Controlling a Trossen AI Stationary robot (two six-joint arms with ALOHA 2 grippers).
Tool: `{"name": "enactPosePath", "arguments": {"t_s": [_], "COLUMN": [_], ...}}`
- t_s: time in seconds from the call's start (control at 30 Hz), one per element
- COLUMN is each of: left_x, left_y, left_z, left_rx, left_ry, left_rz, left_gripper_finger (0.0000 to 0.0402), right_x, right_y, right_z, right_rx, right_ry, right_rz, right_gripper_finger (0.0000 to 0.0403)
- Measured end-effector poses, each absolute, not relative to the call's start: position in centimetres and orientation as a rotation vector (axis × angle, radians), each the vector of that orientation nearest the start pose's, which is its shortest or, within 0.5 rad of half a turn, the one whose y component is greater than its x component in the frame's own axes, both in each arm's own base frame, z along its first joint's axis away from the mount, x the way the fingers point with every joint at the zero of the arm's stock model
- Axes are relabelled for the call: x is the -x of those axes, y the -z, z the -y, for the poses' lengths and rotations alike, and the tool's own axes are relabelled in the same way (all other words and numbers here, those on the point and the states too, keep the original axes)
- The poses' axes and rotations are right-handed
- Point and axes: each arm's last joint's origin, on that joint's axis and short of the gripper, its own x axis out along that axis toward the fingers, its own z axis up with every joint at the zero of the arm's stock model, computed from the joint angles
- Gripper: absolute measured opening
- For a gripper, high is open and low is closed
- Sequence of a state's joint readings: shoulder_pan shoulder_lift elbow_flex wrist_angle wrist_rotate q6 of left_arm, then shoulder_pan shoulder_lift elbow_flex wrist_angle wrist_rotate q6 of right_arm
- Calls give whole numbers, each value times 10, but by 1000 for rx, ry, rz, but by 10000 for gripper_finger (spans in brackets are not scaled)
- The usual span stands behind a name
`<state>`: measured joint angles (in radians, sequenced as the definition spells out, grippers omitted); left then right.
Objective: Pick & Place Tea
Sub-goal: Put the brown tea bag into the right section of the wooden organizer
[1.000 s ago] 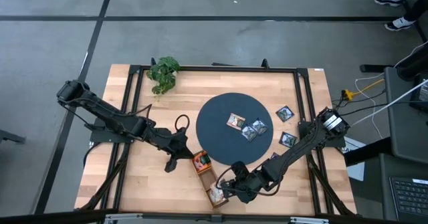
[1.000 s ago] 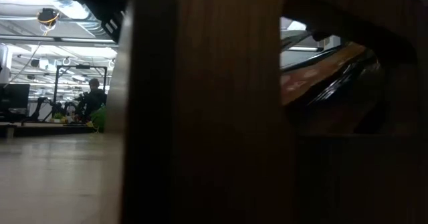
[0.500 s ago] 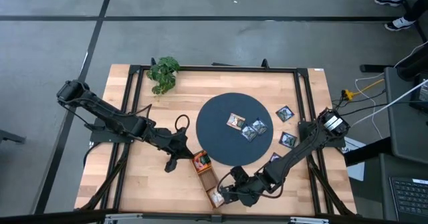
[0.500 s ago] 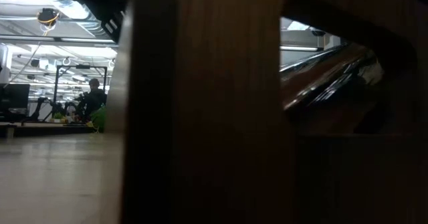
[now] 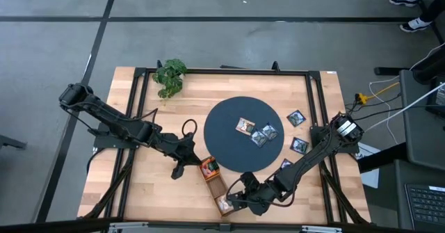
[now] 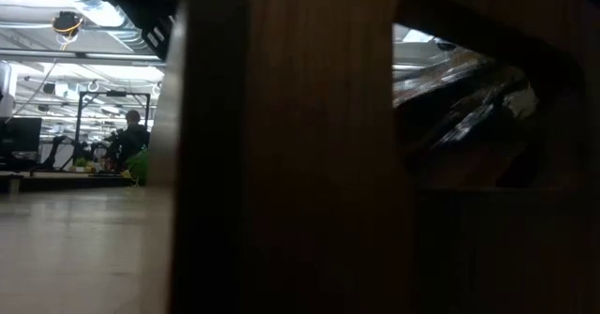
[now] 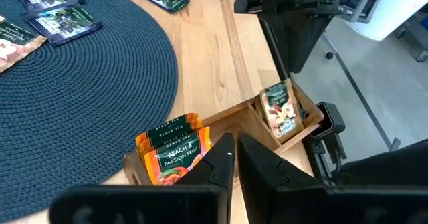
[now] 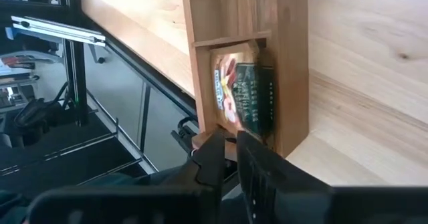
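Right claw [image 5: 231, 200] over tray [image 5: 214, 184] end compartment, fingers barely parted, off pale sachet [image 8: 244, 98]. Left claw [image 5: 179, 169] closed, empty, beside tray.

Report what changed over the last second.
The right gripper slid a little further along the tray toward its end at the table's front edge, where a pale sachet stands in the end compartment. It is not holding that sachet. The left gripper and the sachets on the mat stayed put.
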<state>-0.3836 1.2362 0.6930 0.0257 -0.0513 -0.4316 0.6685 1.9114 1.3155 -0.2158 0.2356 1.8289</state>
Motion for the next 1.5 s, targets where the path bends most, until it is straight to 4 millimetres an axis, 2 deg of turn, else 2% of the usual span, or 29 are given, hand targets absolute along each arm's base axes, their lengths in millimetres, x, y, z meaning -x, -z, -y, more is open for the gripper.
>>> {"name": "enactPosePath", "arguments": {"t_s": [0.23, 0.33, 0.43, 0.53, 0.73, 0.87, 1.0, 1.17, 1.27, 1.37, 1.5], "left_x": [-240, -240, -240, -240, -251, -266, -286, -320, -342, -361, -389], "left_y": [-230, -230, -230, -230, -230, -226, -229, -242, -248, -251, -251], "left_z": [96, 96, 94, 94, 77, 59, 43, 28, 21, 12, -7], "left_rx": [310, 310, 316, 316, 420, 489, 496, 408, 308, 242, 256], "left_ry": [225, 225, 219, 218, 167, 175, 182, 115, 65, 33, -18], "left_rz": [-572, -572, -573, -572, -611, -650, -654, -681, -722, -751, -737], "left_gripper_finger": [17, 23, 32, 42, 43, 36, 32, 23, 16, 7, 2], "right_x": [-326, -326, -323, -312, -283, -271, -257, -240, -231, -230, -231], "right_y": [-194, -197, -213, -233, -251, -242, -223, -196, -182, -175, -170], "right_z": [-249, -247, -240, -232, -213, -191, -170, -146, -131, -116, -94], "right_rx": [-1352, -1347, -1335, -1283, -1205, -1200, -1281, -1380, -1382, -1357, -1234], "right_ry": [367, 386, 426, 457, 506, 547, 489, 435, 495, 575, 696], "right_rz": [-839, -785, -639, -552, -618, -692, -748, -646, -644, -608, -591], "right_gripper_finger": [46, 53, 68, 79, 69, 52, 37, 32, 36, 37, 33]}}
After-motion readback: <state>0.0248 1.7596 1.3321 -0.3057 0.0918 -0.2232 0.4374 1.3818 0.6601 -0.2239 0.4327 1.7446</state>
